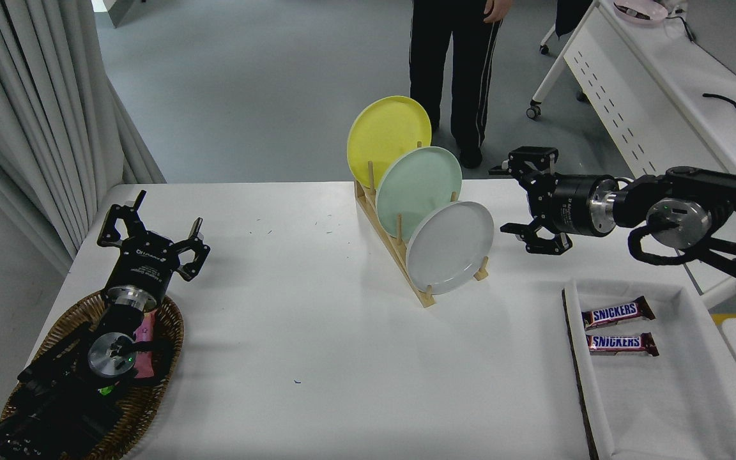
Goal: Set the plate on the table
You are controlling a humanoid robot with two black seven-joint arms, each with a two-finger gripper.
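The right gripper (507,199) reaches in from the right edge of the head view, its barrel tilted partly down and pointed leftward toward the rack, with its jaws spread wide and nothing between them. It hangs above the table (317,332) just to the right of the grey plate (450,247), close to the rim but clear of it.

The grey plate stands on edge in the nearest slot of a wooden dish rack (400,252), leaning slightly back, its face turned toward the lower right. Behind it in the same rack stand a mint green plate (414,185) and, farthest back, a yellow plate (381,137), each partly overlapped by the one in front. The rack sits near the middle of the table's far half and runs diagonally from far left to near right.

At the lower right a white tray (668,409) holds two Snickers bars (620,329) side by side at its far end. At the lower left the left gripper (153,237) is parked with its fingers apart, the arm lying over a wicker basket (157,383) at the table's corner.

Beyond the far edge a person's legs (451,70) in dark trousers stand on the grey floor, and a white desk (662,83) runs along the upper right.
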